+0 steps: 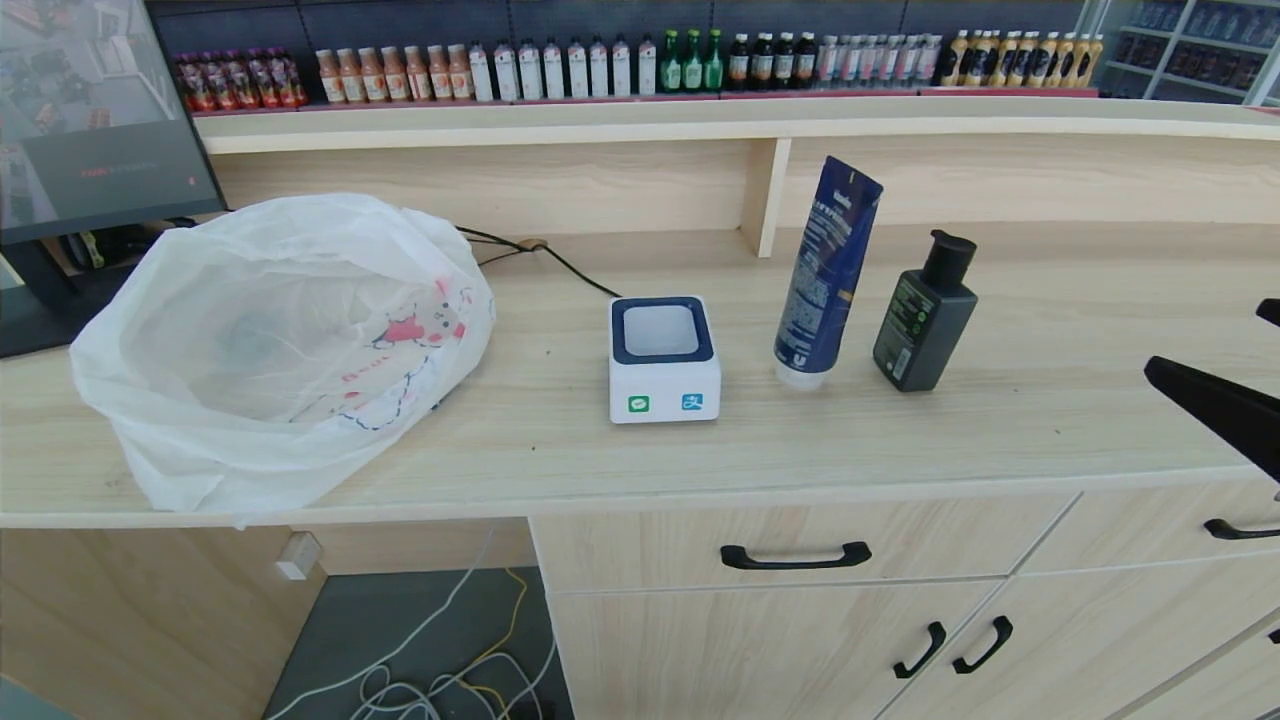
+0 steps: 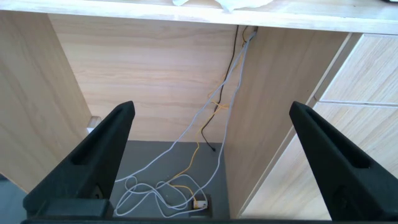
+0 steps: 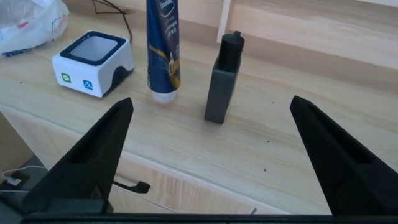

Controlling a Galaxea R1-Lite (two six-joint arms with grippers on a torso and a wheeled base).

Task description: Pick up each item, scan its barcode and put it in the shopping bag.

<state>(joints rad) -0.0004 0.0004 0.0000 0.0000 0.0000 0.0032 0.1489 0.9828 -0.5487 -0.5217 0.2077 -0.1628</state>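
Right pincer [image 3: 211, 104], released, hovers at four o'clock of the dark bottle [image 1: 925, 320]; left pincer [image 2: 211, 107], released too, hangs below the worktop [image 1: 1000, 430].

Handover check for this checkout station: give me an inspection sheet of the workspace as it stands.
Surface: wooden counter, no spills seen.
Job's things: blue tube on its cap and dark bottle, both upright, right of the scanner; shopping bag open at the left.
Clutter: nothing seen.
Grippers: left gripper open, below the countertop; right gripper open, facing tube and bottle, holding nothing.
Cables: black cable runs back from the scanner; loose cables on the floor.
Surroundings: monitor far left, bottle shelf behind, drawers below.
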